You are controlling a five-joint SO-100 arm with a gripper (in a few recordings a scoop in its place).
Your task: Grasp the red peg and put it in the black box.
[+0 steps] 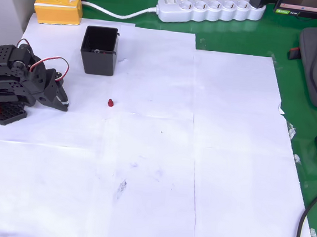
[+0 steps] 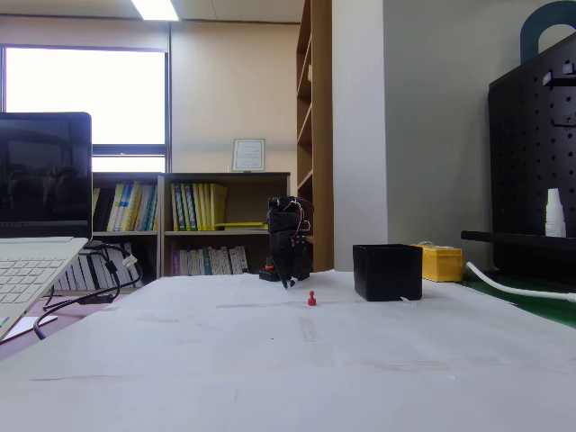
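The tiny red peg (image 1: pixel 110 102) (image 2: pixel 311 298) stands on the white paper, apart from everything else. The black box (image 1: pixel 99 50) (image 2: pixel 387 272) sits open-topped a little beyond it, toward the top of the overhead view. My black arm is folded at the left edge of the overhead view, and its gripper (image 1: pixel 63 103) (image 2: pixel 286 281) points down at the paper, well to the left of the peg there. Its fingers look closed together with nothing between them.
A yellow box (image 1: pixel 58 8) (image 2: pixel 441 263) and a white power strip (image 1: pixel 209 9) lie along the far edge. White paper sheets (image 1: pixel 227 158) cover a green mat. A laptop (image 2: pixel 40 225) stands at the left of the fixed view.
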